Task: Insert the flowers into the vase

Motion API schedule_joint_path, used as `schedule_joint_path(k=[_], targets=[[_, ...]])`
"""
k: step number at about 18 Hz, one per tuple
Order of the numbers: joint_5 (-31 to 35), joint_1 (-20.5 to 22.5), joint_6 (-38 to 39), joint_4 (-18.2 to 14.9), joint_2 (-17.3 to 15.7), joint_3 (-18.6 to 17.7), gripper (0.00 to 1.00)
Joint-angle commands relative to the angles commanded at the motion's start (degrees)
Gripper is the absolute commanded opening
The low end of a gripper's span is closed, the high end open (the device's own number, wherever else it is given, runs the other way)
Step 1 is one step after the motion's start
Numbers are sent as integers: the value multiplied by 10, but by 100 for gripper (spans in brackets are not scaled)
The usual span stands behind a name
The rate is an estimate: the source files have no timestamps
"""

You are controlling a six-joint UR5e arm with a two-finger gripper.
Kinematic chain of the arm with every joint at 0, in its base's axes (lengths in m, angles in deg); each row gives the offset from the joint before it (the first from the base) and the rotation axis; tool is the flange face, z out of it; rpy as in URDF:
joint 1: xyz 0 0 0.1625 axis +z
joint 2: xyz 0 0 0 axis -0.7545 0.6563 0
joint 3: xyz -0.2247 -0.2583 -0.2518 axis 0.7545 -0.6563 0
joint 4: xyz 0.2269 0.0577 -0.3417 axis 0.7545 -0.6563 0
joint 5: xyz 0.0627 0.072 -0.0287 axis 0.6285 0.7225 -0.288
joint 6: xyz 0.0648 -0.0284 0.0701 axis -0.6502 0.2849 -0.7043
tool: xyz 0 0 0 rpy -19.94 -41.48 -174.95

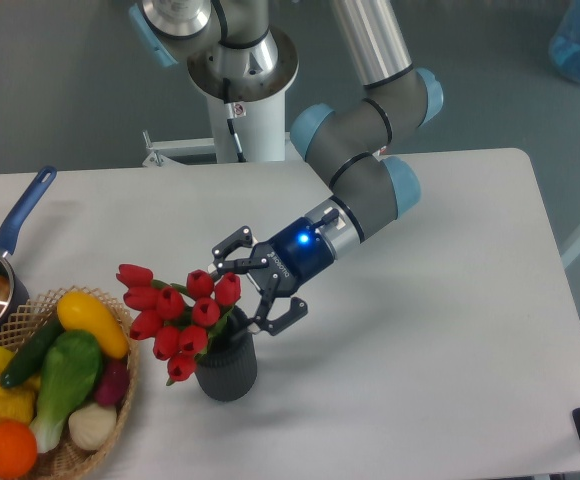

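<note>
White surface (pixel 420 330) is seen beneath the pincer (pixel 255 290), whose fingers are spread apart, just right of the flowers (pixel 178 312). No grip on them is seen. The flowers are lodged in the vase (pixel 226 367), leaning left toward a basket (pixel 80 450).

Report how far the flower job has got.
Done: the flowers stand with their stems in the vase, heads leaning left toward the basket. In hand: nothing; the gripper is open beside the bunch, fingers spread. Left: only to pull the arm clear of the vase.
</note>
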Motion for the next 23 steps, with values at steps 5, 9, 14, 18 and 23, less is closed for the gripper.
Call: schedule_joint_path(k=[5, 9, 14, 18, 23], targets=[[21, 49, 0, 0, -4, 4, 100], [46, 99, 6, 0, -20, 13, 100], [143, 149, 18, -1, -26, 46, 100], [261, 171, 17, 1, -29, 85, 100], [410, 195, 3, -1, -28, 115, 100]])
